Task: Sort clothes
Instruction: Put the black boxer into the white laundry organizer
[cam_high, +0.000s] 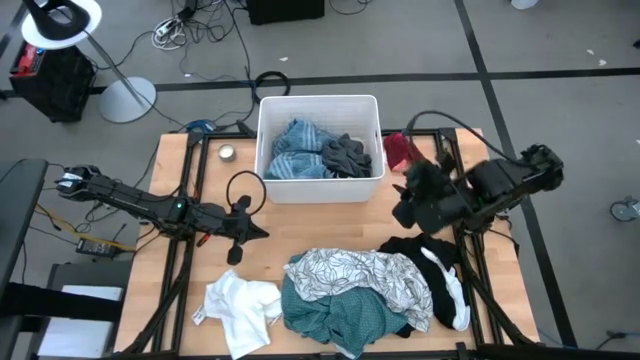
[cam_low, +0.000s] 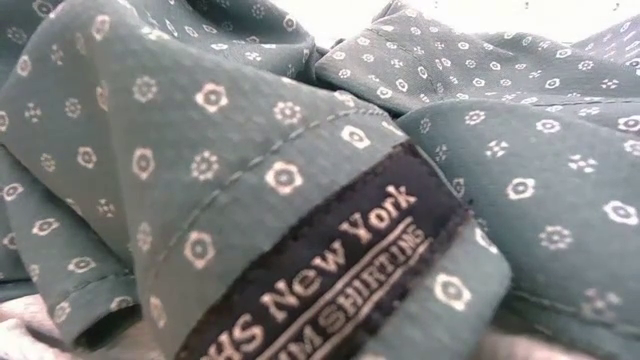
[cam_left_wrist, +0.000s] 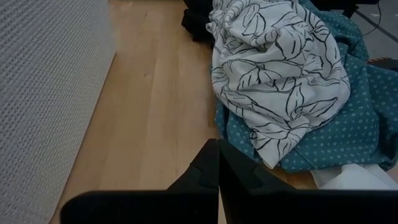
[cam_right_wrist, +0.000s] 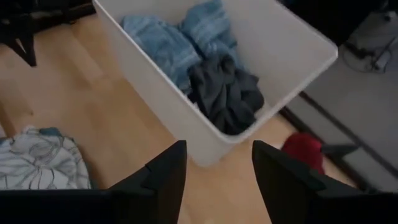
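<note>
The clothes lie in three places. In the white bin (cam_high: 372, 110) are light blue garments (cam_high: 295, 150) and a dark grey one (cam_right_wrist: 227, 93). A red garment (cam_high: 398, 150) lies on the table to the right of the bin. The near pile holds a leaf-print white garment (cam_high: 365, 275), a teal one (cam_high: 335, 315), a plain white one (cam_high: 240, 305), a black one (cam_high: 425, 248) and a white sock (cam_high: 452, 290). My left gripper (cam_left_wrist: 217, 171) is shut and empty, left of the pile. My right gripper (cam_right_wrist: 217, 168) hangs open and empty above the table, near the bin's right corner.
A small round metal object (cam_high: 227, 153) sits on the table to the left of the bin. Bare wood (cam_high: 330, 225) shows between the bin and the pile. The teal shirt with its label (cam_low: 330, 270) fills the low view. Cables and a lamp stand lie on the floor beyond the table.
</note>
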